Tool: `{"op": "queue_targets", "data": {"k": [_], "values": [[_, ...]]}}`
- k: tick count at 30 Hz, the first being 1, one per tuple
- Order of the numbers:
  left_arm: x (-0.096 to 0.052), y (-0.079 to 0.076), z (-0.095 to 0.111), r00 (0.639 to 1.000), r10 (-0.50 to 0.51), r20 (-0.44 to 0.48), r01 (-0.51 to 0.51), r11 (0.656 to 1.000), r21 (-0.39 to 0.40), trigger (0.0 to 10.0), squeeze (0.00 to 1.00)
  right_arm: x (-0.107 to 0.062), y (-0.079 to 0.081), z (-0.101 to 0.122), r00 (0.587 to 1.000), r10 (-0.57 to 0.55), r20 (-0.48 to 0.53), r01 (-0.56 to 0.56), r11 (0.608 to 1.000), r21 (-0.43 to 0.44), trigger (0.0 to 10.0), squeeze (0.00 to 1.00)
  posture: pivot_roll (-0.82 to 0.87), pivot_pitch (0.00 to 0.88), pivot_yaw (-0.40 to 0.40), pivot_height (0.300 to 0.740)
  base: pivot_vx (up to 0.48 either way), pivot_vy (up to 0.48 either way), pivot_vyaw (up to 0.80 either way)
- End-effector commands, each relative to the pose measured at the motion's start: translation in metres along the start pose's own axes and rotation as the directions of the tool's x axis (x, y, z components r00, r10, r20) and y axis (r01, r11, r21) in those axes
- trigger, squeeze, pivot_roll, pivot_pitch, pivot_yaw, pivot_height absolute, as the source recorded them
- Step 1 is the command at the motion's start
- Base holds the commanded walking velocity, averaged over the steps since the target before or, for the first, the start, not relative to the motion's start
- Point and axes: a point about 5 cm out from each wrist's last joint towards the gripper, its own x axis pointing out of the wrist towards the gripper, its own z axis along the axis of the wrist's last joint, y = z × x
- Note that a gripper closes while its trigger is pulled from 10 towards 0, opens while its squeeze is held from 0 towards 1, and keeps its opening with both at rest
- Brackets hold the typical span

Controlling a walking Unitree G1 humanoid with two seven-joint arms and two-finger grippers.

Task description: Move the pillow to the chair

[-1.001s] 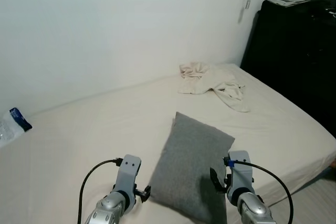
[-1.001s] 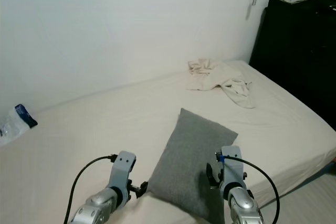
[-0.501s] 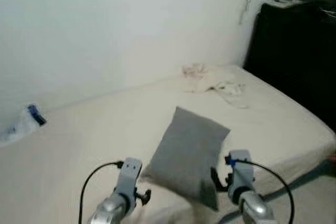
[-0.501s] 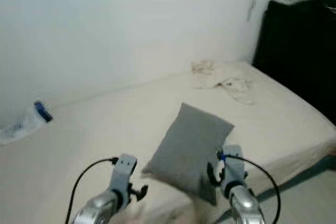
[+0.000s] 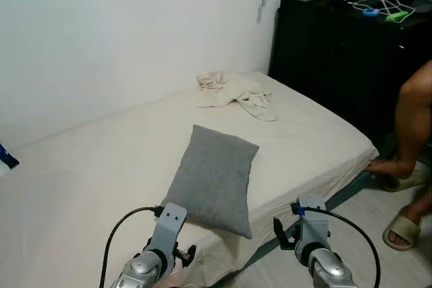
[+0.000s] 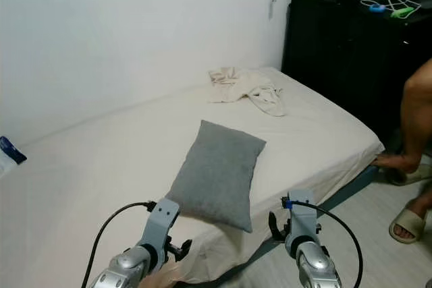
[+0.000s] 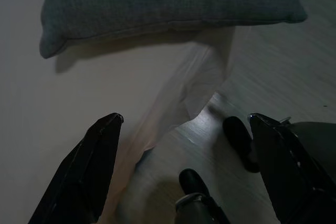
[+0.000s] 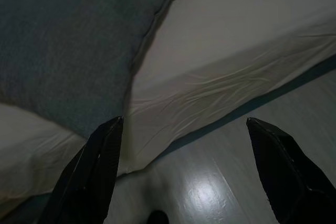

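Both hands sit low in the frame, fingers spread wide and holding nothing: the left hand (image 7: 184, 145) at the lower left, over the near edge of the bed (image 5: 81, 187), and the right hand (image 8: 184, 166) at the lower right, over the pale wood floor (image 5: 364, 234) just off the bed's side.

Lying flat on the cream sheet in the middle of the frame, the grey pillow (image 5: 212, 180) has its long axis running from the lower centre up toward the upper right, its far short end pointing at the crumpled beige cloth (image 5: 236, 92) near the wall. Its near corner reaches close to the mattress edge.

A black cabinet (image 5: 344, 45) fills the upper right, with cables on top. At the right edge a person's legs (image 5: 412, 126) stand by the bed, feet in beige slippers (image 5: 405, 231).
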Motion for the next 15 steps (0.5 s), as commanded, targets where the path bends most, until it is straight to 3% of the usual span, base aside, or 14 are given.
{"op": "queue_targets", "data": {"k": [1,15], "values": [[-0.0013,0.004,-0.0004,1.0,0.019,0.005,-0.019,1.0,0.006,10.0,0.0,0.0001,0.0046,-0.0004,1.0,0.017,-0.002,-0.017,1.0,0.005,10.0,0.0,-0.14,0.054,0.028,0.738,0.0,0.0,0.0],[0.0012,0.0029,0.0002,1.0,0.007,0.002,-0.007,1.0,-0.007,10.0,0.0,-0.0003,0.0043,0.0,1.0,0.016,0.009,-0.016,0.999,0.03,10.0,0.0,-0.14,0.051,0.035,0.738,0.0,0.0,0.0]]}}
